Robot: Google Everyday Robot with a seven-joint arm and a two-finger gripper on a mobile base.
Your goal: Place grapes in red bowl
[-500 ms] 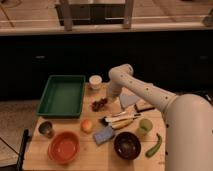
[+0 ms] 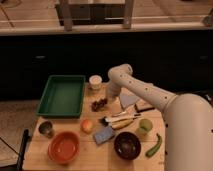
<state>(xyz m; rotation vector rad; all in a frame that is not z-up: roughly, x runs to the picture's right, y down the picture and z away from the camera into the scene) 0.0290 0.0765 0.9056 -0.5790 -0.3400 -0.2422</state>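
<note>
Hovering almost unmoved beside the grapes (image 2: 99,104), the end effector (image 2: 106,96) is partly open and closing; I am not yet carrying them to the red bowl (image 2: 63,148).

Dim, warm light falls from above on the table (image 2: 92,159), while the cabinets (image 2: 50,55) behind stay nearly black. The white arm (image 2: 150,92) is the brightest surface. The tool (image 2: 108,98) hangs shaded just right of the grapes (image 2: 99,104). Faint glare marks the red bowl (image 2: 63,147).
</note>
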